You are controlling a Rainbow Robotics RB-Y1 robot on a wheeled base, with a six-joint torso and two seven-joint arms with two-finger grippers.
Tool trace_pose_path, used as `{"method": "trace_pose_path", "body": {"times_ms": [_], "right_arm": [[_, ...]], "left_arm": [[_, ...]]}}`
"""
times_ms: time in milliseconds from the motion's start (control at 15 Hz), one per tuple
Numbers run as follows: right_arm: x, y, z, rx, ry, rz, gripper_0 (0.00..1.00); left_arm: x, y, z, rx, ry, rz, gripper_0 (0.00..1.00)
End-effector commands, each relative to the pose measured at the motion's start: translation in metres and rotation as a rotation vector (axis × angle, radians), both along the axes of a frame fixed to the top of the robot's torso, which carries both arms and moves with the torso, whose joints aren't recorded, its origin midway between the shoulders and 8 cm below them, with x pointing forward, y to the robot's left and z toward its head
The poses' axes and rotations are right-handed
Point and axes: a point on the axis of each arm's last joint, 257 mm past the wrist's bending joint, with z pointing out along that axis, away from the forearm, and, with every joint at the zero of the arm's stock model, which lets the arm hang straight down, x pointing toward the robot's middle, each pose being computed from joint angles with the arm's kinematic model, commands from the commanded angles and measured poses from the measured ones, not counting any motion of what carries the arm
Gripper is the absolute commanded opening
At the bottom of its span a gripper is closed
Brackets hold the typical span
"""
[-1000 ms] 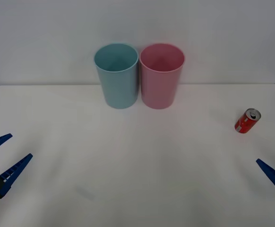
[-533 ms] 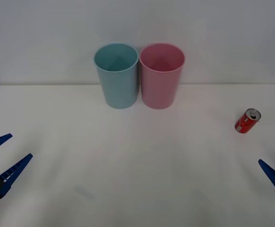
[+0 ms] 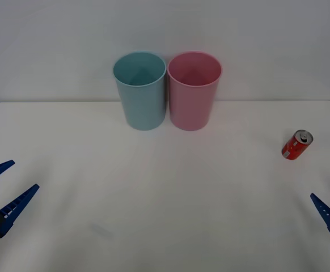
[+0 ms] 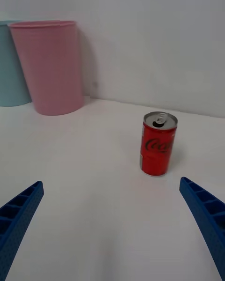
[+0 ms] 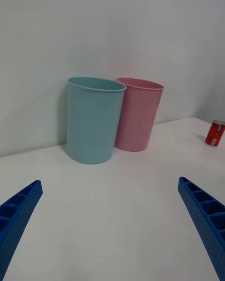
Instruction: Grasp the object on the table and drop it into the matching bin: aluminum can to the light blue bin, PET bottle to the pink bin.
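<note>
1. The red Coca-Cola can (image 3: pixel 297 144) stands upright on the white table (image 3: pixel 165 204), way over on the robot's right side, silver top and pull tab facing up. Nothing is touching it.
2. The light blue bin (image 3: pixel 140 89) and the pink bin (image 3: pixel 194 89) sit side by side at the far edge of the table against the wall, light blue on the left, pink on the right, just about touching. Both are upright and well apart from the can.
3. The right gripper (image 4: pixel 112 225) hangs low near the right edge of the table, fingers spread wide. In the right wrist view the can (image 4: pixel 158 143) stands a bit ahead of it, closer to one finger (image 4: pixel 206 215) than the other, not between them.
4. The left gripper (image 3: pixel 3 190) sits at the table's near left corner, also wide open and holding nothing. Its wrist view faces the two bins, with the can (image 5: pixel 215 133) small off to the side.
</note>
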Motion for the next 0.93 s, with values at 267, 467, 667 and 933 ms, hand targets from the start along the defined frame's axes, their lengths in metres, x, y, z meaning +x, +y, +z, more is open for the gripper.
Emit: {"method": "trace_pose_path", "body": {"times_ms": [267,467,667,933], "right_arm": [[0.031,-0.003,-0.028,0.014,0.029,-0.045,1.00],[0.049,-0.002,-0.034,0.017,0.034,-0.068,1.00],[0.073,-0.002,-0.044,0.022,0.042,-0.078,1.00],[0.095,-0.002,-0.048,0.017,0.039,-0.115,1.00]], "left_arm": [[0.000,0.000,0.000,0.000,0.000,0.000,1.00],[0.000,0.000,0.000,0.000,0.000,0.000,1.00],[0.000,0.000,0.000,0.000,0.000,0.000,1.00],[0.000,0.000,0.000,0.000,0.000,0.000,1.00]]}}
